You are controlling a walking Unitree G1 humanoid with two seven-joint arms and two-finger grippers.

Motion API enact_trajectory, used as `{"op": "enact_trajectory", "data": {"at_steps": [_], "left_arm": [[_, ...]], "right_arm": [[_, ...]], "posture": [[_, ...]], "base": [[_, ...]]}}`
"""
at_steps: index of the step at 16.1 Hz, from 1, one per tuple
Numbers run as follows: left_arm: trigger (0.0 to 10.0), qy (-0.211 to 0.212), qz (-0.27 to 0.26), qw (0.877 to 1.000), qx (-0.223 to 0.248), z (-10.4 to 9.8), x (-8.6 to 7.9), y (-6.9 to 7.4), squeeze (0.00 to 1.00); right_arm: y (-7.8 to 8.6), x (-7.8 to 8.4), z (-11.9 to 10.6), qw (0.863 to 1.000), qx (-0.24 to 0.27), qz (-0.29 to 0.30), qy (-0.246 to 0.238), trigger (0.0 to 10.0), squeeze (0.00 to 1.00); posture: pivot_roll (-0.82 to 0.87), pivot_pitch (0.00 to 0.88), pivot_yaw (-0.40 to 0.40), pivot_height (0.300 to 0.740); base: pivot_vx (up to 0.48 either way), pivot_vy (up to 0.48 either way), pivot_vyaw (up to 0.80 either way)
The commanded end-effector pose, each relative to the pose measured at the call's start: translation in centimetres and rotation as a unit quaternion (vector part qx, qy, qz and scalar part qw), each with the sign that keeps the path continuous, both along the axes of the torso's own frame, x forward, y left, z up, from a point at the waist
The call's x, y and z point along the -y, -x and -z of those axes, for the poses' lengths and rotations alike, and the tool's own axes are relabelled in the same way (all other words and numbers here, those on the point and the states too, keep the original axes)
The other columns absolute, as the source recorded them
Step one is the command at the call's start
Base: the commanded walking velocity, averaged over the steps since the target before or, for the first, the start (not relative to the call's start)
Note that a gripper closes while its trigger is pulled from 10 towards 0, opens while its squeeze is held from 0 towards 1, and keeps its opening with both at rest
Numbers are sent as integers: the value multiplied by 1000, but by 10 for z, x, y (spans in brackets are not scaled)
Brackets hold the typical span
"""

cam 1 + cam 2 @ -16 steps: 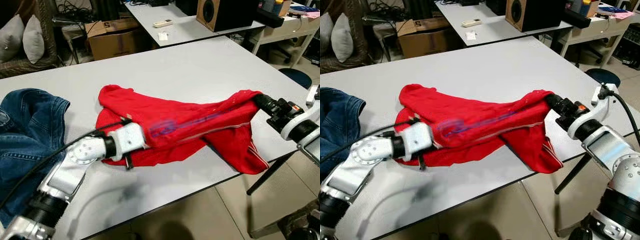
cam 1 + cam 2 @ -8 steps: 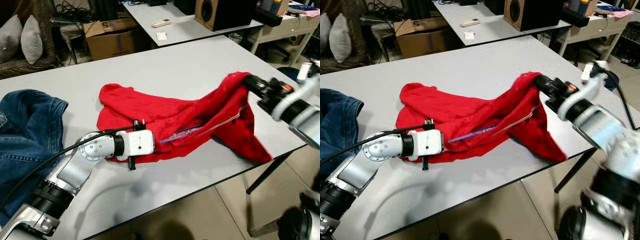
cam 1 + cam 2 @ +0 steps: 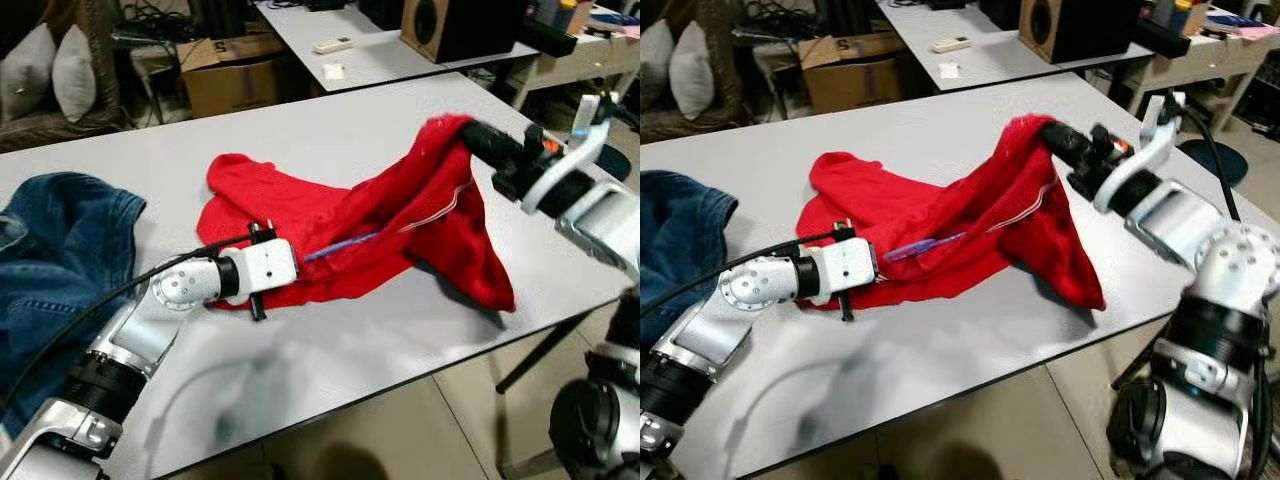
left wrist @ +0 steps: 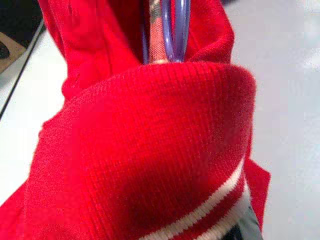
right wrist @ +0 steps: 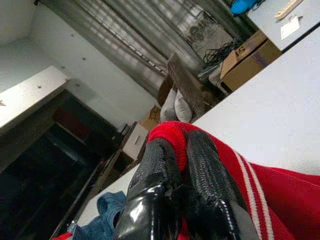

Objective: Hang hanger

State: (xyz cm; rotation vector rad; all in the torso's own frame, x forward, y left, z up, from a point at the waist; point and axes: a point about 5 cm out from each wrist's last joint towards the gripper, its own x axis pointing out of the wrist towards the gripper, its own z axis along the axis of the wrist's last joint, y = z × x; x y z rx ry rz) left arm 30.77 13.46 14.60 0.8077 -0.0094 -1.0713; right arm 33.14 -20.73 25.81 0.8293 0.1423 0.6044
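On the table (image 3: 360, 120), one red garment (image 3: 400, 230), one hanger (image 3: 335, 247), two grippers.

Blue jeans (image 3: 55, 250) heaped on my left end of the white table (image 3: 330, 130); beyond it, a cardboard box (image 3: 235, 70), grey cushions (image 3: 50, 70), a wooden speaker (image 3: 450, 25).

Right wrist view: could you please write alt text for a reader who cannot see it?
The right gripper pinches a fold of the red garment between its two black fingers, lifted above the white table. Behind stand a cardboard box, grey cushions and blue denim.
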Motion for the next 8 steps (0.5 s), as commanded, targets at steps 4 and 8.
{"op": "enact_trajectory", "data": {"at_steps": [4,8], "left_arm": [[0,60,117,991,23,-14,28,21,0],[0,44,66,996,31,-12,17,7,0]], "right_arm": [[-19,-7,22,987,-12,2,162,10000,0],[-11,-7,51,967,-33,-72,242,10000,1000]], "posture": [[-44,30,21,740],[-39,35,13,740]], "base": [[0,0,0],[0,0,0]]}}
